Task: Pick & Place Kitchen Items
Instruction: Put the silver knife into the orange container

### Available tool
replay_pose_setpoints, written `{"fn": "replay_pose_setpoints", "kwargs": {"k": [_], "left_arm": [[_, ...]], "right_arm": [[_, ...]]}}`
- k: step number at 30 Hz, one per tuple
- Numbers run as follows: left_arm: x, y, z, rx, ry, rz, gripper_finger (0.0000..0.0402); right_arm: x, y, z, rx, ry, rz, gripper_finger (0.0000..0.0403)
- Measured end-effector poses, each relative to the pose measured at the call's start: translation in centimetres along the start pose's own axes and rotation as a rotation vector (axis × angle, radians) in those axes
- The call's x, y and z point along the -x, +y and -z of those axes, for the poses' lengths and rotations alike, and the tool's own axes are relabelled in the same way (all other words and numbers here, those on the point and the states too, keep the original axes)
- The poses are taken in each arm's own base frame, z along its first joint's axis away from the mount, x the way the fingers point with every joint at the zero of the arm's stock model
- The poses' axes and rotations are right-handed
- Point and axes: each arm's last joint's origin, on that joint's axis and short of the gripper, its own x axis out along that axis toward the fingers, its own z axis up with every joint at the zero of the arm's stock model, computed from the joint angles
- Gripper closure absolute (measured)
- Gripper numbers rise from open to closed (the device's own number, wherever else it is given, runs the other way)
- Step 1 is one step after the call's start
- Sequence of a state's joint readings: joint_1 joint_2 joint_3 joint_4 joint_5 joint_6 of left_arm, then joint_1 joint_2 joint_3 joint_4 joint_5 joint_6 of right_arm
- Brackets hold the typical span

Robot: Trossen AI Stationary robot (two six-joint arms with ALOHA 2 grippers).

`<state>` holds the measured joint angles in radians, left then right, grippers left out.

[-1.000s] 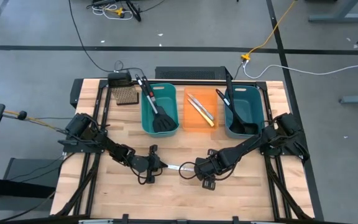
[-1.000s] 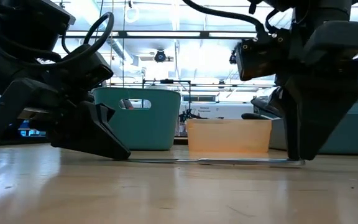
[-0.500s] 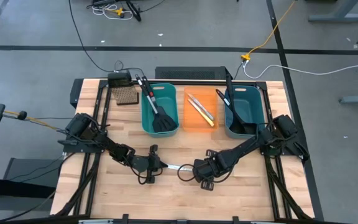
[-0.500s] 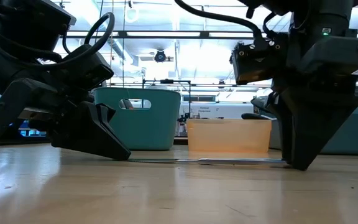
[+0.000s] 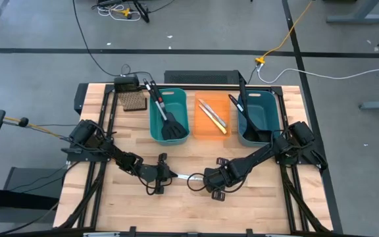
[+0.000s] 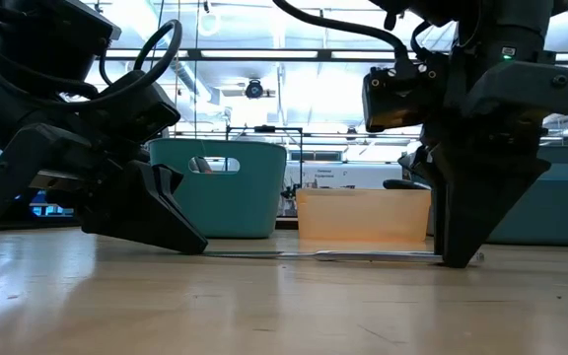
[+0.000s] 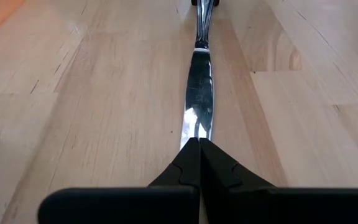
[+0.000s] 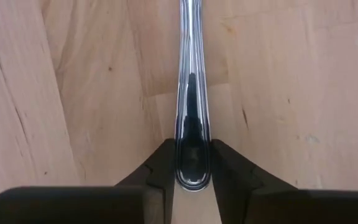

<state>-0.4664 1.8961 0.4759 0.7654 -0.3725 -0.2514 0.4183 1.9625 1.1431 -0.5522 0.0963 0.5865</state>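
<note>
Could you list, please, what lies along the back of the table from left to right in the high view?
Brown perforated block → teal bin with the spatulas → orange bin with the knives → teal bin with the ladles.

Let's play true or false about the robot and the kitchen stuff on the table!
1. The silver knife lies flat on the table. True.
2. The left gripper pinches the knife's blade end. True.
3. The orange bin is empty. False: it holds two knives.
4. The spatulas are in the teal bin left of the orange one. True.
5. The right gripper hovers over a bin. False: its fingers straddle the knife's handle.
</note>
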Motion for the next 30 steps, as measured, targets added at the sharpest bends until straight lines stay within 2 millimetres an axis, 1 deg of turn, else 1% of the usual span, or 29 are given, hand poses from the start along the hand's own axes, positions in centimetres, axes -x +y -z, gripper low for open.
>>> {"fn": "replay_pose_setpoints", "kwargs": {"k": [4, 8, 11, 16, 20, 25, 30], "left_arm": [[0.0, 0.0, 0.0, -0.002, 0.000, 0.000, 0.0399], [0.0, 0.0, 0.0, -0.010, 0.000, 0.000, 0.0399], [0.0, 0.0, 0.0, -0.013, 0.000, -0.001, 0.0399], [0.0, 0.0, 0.0, -0.013, -0.003, -0.003, 0.0399], [0.1, -0.2, 0.0, -0.044, -0.015, 0.004, 0.0399], [0.8, -0.7, -0.7, -0.109, -0.040, 0.023, 0.0396], [2.3, -1.2, -1.8, -0.164, -0.048, 0.054, 0.0382]], "right_arm": [[0.4, 0.1, -0.2, 0.000, 0.015, 0.018, 0.0320], [1.5, 0.8, -1.1, 0.026, 0.026, 0.045, 0.0320], [2.0, 1.1, -1.6, 0.048, 0.016, 0.049, 0.0320], [2.3, 1.0, -1.7, 0.061, 0.025, 0.067, 0.0320], [2.3, 1.0, -1.7, 0.058, 0.028, 0.070, 0.0320], [2.3, 1.0, -1.7, 0.054, 0.031, 0.059, 0.0320], [2.4, 1.0, -1.6, 0.031, 0.040, 0.055, 0.0321]]}}
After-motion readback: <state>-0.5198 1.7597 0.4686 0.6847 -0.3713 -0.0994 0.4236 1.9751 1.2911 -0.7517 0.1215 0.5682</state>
